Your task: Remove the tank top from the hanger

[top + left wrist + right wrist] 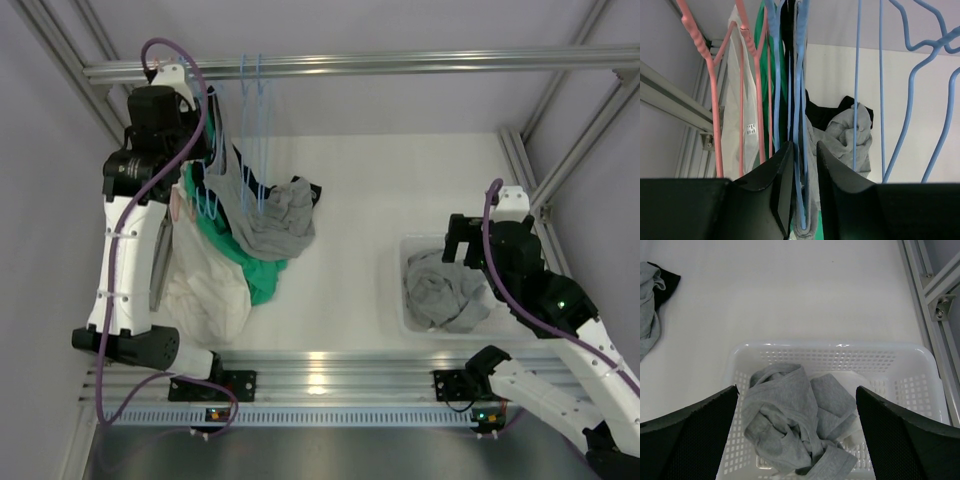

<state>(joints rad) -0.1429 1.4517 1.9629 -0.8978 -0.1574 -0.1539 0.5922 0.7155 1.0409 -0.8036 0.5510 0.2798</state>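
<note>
Up at the aluminium rail with the left gripper, and in tight: closed down to a narrow slot on the blue hanger, pads closing in from both sides, a strip of grey fabric there alongside the wire. Hanging off that same hanger, the grey tank top with its black trim, upper part bunched among the wires, lower part spilled onto the white tabletop in a crumpled heap. Not off the hanger yet.

Just to the left of it, squeezed together along the rail, a green garment and a white garment, both draping down to the tabletop, with pink hangers on that side. On the other side of the wire, bare blue hangers dangling from the rail.

Over on the right now, well apart from all that: a white perforated basket on the tabletop, a crumpled grey garment lying inside. Directly over it, the right gripper, spread wide and holding nothing, hanging above the basket with the cloth in plain view between its two black fingers.
</note>
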